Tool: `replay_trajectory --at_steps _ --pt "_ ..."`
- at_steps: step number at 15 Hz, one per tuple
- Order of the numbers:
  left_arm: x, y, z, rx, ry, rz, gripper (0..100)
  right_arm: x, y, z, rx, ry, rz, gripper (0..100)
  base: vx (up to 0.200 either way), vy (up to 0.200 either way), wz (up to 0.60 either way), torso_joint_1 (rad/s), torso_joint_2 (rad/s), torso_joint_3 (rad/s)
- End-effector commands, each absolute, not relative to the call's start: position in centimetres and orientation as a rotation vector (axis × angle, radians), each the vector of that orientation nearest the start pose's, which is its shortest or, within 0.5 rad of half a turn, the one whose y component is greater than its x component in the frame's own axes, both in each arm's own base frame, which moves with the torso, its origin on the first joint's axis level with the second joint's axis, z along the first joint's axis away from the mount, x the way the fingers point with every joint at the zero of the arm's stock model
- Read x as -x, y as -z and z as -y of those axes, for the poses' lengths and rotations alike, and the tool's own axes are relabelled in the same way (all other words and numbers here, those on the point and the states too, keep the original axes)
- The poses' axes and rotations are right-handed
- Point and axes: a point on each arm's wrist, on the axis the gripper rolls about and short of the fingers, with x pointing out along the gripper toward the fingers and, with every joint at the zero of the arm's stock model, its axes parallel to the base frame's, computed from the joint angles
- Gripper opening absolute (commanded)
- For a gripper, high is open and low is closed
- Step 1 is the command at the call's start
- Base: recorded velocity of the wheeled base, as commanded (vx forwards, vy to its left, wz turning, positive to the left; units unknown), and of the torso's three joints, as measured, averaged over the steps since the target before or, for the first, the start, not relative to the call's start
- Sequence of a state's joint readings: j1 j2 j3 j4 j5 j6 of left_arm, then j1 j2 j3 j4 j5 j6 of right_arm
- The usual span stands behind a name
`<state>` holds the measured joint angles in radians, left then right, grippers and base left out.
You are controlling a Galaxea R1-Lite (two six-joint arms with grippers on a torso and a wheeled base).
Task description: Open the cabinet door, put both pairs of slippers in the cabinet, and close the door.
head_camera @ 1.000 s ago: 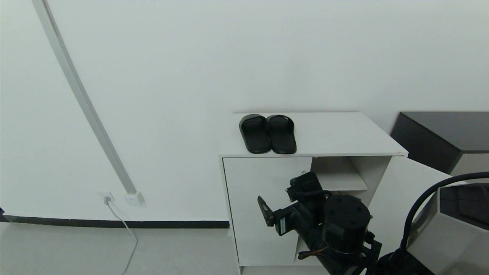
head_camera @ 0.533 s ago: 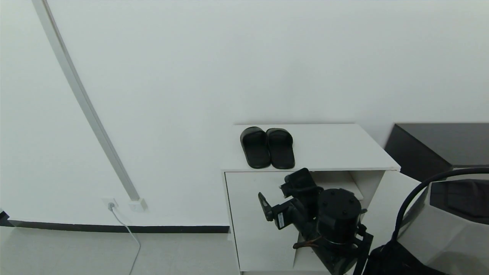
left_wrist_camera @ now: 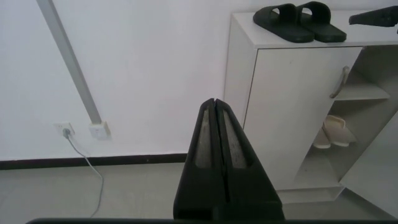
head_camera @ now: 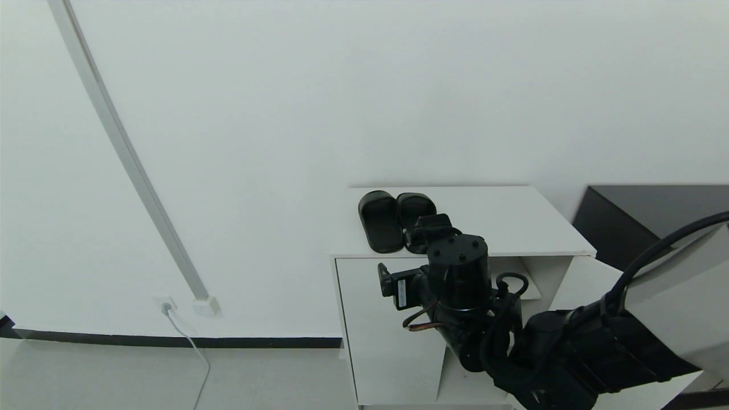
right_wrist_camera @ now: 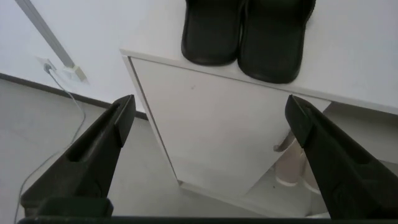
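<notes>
My right hand (right_wrist_camera: pixel 208 109) is wide open and holds nothing. It is just in front of the black slippers (right_wrist_camera: pixel 242 31), which sit side by side on top of the cabinet (head_camera: pixel 512 216), near its front edge. My left hand (left_wrist_camera: pixel 216 109) is squeezed shut and empty, well away. One door (head_camera: pixel 586 285) is open, and a pale pair of slippers (left_wrist_camera: pixel 334 130) lies inside.
</notes>
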<state>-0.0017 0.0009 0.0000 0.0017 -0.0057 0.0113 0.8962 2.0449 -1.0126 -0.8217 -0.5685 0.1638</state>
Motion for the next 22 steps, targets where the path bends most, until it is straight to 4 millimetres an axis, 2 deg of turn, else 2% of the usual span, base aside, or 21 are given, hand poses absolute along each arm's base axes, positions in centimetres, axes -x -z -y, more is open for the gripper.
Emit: replay_trajectory --at_steps 1,6,13,15,22 --pt "2.3 -7.5 0.0 -0.011 0.008 -0.003 0 -25.3 -13.9 -29.6 -0.031 -0.311 -0.174 100 0.0 0.0 0.0 0.0 0.0 0.0" --pt "2.3 -7.5 0.0 -0.012 0.008 -0.003 0 -25.9 -13.3 -29.6 -0.027 -0.296 -0.181 100 0.2 0.0 0.0 -0.001 0.0 0.002" --pt "2.3 -7.5 0.0 -0.011 0.008 -0.003 0 -27.8 -11.3 -29.6 -0.009 -0.258 -0.207 100 0.2 0.0 0.0 0.0 0.0 0.002" --pt "2.3 -7.5 0.0 -0.011 0.008 -0.003 0 -28.3 -10.6 -29.8 -0.012 -0.254 -0.213 100 0.0 0.0 0.0 0.0 0.0 0.0" --pt "2.3 -7.5 0.0 -0.011 0.008 -0.003 0 -32.7 -6.9 -31.5 -0.027 -0.213 -0.212 100 0.0 0.0 0.0 0.0 0.0 0.0"
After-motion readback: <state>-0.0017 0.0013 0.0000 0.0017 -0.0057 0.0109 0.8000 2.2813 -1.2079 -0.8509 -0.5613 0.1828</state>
